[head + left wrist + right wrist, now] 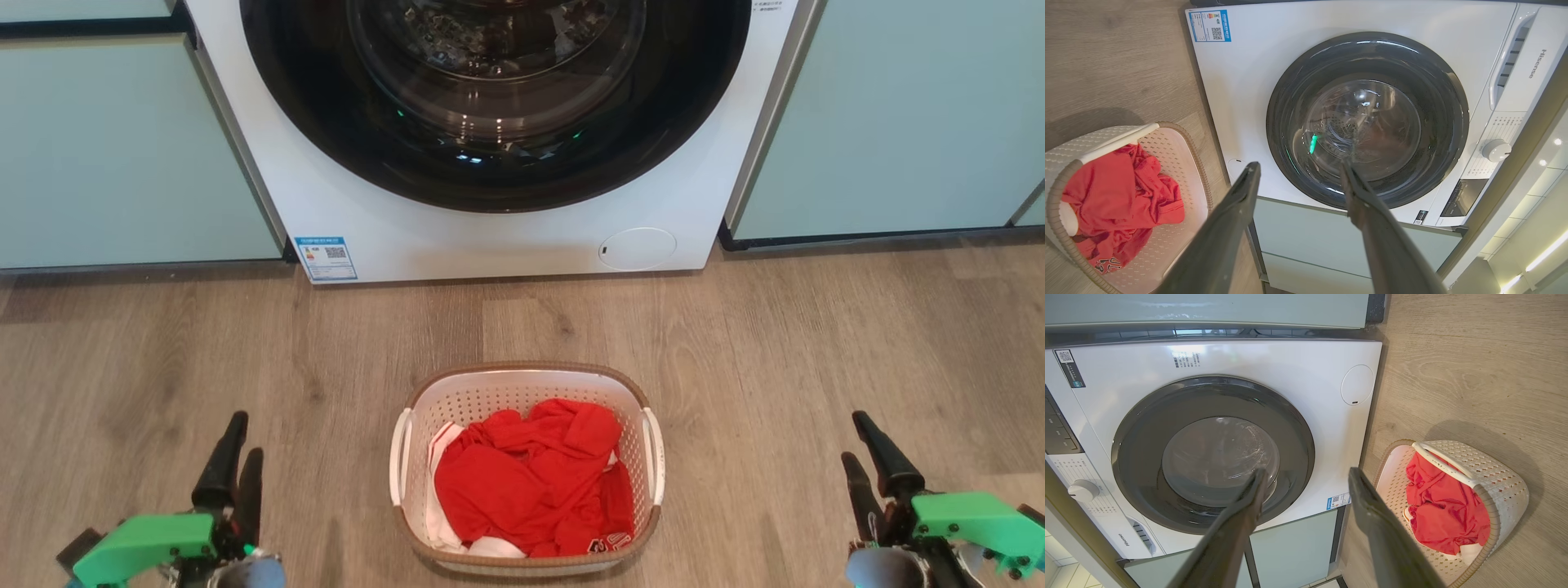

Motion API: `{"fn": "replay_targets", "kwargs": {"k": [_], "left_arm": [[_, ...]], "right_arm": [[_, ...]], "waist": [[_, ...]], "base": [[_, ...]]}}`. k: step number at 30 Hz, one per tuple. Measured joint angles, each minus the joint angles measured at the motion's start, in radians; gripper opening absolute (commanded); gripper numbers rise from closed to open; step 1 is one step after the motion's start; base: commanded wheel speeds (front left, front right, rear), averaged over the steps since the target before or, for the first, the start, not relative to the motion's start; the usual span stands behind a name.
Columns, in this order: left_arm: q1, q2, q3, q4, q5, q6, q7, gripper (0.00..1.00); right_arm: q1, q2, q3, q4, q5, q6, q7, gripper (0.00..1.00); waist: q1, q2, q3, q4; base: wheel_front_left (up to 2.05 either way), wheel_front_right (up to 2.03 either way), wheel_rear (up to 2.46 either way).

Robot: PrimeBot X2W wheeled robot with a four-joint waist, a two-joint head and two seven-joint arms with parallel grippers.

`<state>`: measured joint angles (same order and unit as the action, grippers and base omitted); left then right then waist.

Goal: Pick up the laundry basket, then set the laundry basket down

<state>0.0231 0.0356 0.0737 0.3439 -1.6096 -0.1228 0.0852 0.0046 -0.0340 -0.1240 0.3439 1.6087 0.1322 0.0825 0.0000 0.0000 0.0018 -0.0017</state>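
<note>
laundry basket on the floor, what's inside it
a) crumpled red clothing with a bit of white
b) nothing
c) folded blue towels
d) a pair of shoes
A: the laundry basket holds a crumpled red garment, with white fabric showing at its edge.

Red clothes [531, 486] hide the floor of the laundry basket [506, 396].
</note>
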Motion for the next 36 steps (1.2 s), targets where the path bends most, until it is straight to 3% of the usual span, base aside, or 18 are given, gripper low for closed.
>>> {"fn": "replay_targets", "kwargs": {"k": [19, 36], "left_arm": [[-0.008, -0.001, 0.041, -0.035, 0.072, 0.0, -0.06, 1.0], [-0.038, -0.002, 0.098, -0.129, 0.228, 0.0, -0.11, 1.0]], "right_arm": [[-0.01, 0.0, -0.008, -0.03, -0.125, 0.0, -0.057, 1.0], [-0.049, 0.0, -0.021, -0.181, -0.455, 0.0, -0.104, 1.0]], "waist": [[0.0, 0.0, -0.007, -0.002], [0.0, 0.0, -0.007, 0.007]], "base": [[0.0, 0.0, 0.0], [0.0, 0.0, 0.0]]}}
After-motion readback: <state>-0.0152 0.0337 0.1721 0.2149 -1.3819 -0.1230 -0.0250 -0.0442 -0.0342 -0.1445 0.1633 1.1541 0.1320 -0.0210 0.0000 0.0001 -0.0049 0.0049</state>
